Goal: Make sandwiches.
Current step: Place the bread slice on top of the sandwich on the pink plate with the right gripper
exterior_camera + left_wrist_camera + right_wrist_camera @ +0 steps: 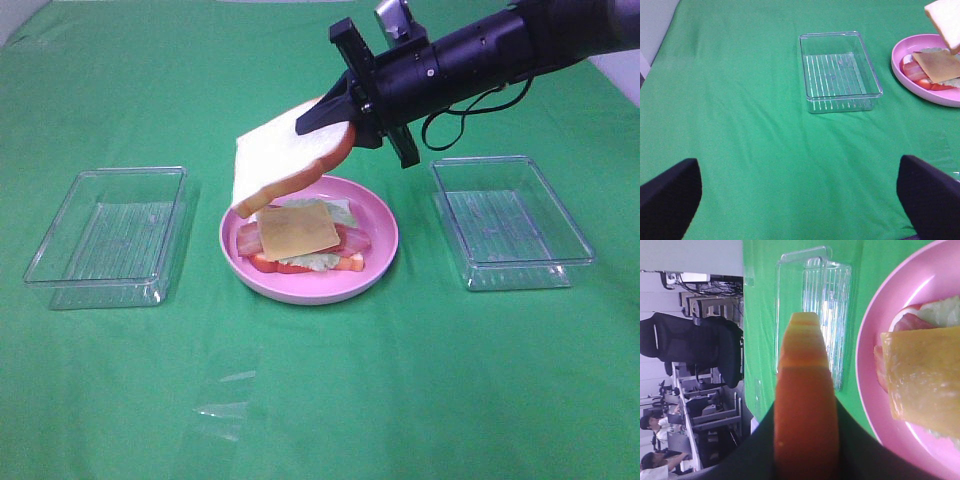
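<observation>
On the pink plate (383, 255) lies an open sandwich: a yellow cheese square (298, 228) on top of bacon strips (355, 239), lettuce and a bottom bread slice. My right gripper (330, 120) is shut on a white bread slice (283, 155) by its crust end and holds it tilted just above the stack's far side. The right wrist view shows the slice's orange crust (805, 400) between dark fingers (852, 440), with the cheese (925, 375) and the plate (870, 340) beyond. My left gripper (797, 167) stands open over bare cloth, nothing between its fingers.
Two clear plastic boxes flank the plate on the green cloth: one on the left (108, 235), also in the left wrist view (840, 72), and one on the right (510, 220). A clear plastic scrap (225, 405) lies near the front.
</observation>
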You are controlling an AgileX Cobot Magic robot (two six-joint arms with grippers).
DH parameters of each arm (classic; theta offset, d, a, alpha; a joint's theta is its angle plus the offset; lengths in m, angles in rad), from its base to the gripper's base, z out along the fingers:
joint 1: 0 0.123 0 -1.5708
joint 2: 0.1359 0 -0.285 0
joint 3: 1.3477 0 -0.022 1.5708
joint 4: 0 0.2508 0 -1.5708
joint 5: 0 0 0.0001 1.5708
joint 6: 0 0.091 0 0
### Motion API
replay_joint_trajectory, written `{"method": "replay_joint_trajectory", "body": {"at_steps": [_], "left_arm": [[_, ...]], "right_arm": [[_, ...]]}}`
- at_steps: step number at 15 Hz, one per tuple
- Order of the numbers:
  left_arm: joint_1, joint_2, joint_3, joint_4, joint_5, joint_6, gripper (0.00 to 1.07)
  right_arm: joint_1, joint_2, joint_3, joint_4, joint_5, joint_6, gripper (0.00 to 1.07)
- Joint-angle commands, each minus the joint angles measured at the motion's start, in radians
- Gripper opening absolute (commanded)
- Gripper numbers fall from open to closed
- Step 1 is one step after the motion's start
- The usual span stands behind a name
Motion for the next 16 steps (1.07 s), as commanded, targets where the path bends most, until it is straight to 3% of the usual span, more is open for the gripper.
{"method": "replay_joint_trajectory", "body": {"at_steps": [1,10,11,14,15,16], "left_arm": [[0.005,-0.01,0.0,-0.008,-0.011,-0.003,0.98],[0.005,-0.01,0.0,-0.008,-0.011,-0.003,0.98],[0.005,-0.01,0.0,-0.008,-0.011,-0.003,0.98],[0.005,-0.01,0.0,-0.008,-0.011,-0.003,0.98],[0.005,-0.01,0.0,-0.008,-0.011,-0.003,0.98],[0.005,-0.01,0.0,-0.008,-0.011,-0.003,0.98]], "right_arm": [[0.015,0.066,-0.052,0.046,0.013,-0.024,0.0],[0.015,0.135,-0.054,-0.044,-0.044,0.014,0.0],[0.015,0.135,-0.054,-0.064,-0.051,0.014,0.14],[0.015,0.126,-0.055,-0.126,-0.042,0.025,0.71],[0.015,0.112,-0.06,-0.145,-0.038,0.025,0.8],[0.015,0.094,-0.079,-0.196,-0.036,0.026,0.82]]}}
